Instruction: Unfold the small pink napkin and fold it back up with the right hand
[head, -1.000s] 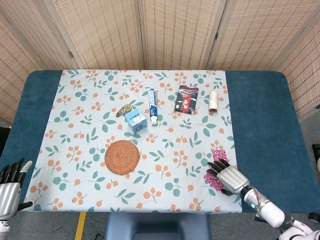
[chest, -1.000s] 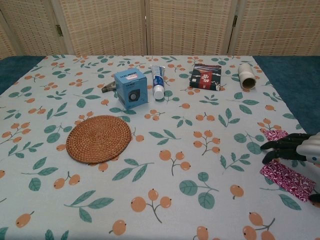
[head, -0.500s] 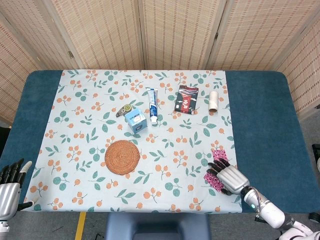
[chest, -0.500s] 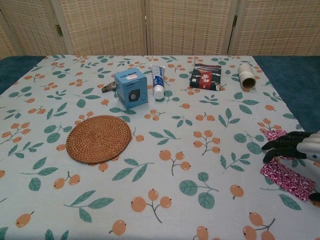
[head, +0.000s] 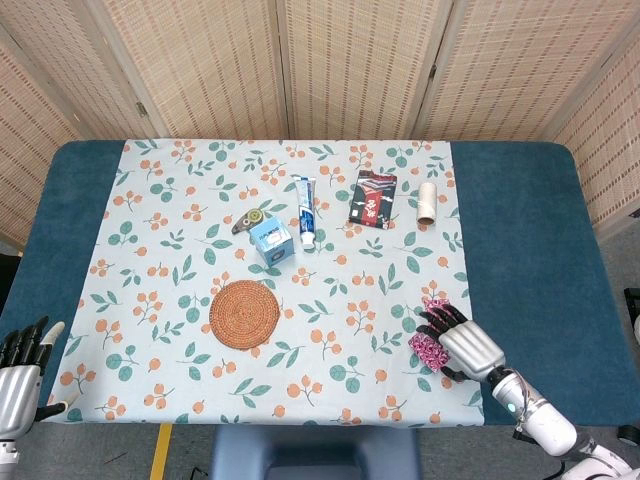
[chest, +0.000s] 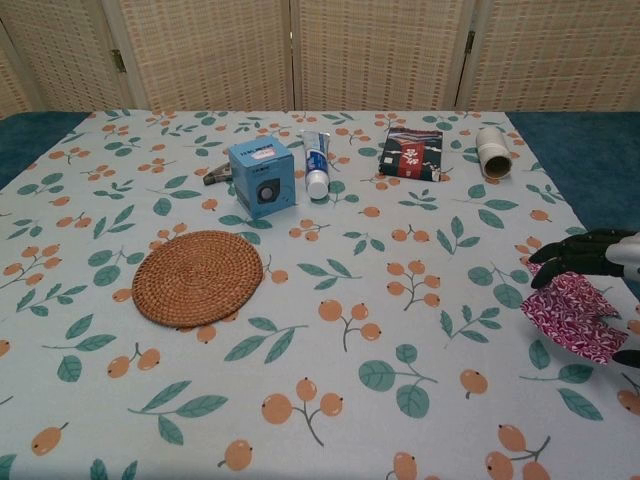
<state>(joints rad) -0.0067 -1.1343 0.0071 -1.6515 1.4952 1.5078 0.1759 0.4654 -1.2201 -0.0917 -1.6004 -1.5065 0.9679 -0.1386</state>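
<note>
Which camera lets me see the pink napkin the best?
The chest view. There the pink napkin shows large, with its pattern clear, hanging lifted under the right hand. In the head view the napkin is just a small pink scrap, mostly hidden beneath that hand.

large characters on the dark packet's red label, printed text on the blue box

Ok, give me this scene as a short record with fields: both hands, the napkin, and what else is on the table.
right hand: over the napkin, fingers spread; grip unclear
left hand: off the table's near left corner, holding nothing
pink napkin: near right edge of the floral tablecloth, one side raised
other items: woven coaster, blue box, toothpaste tube, dark packet, cardboard roll
</note>
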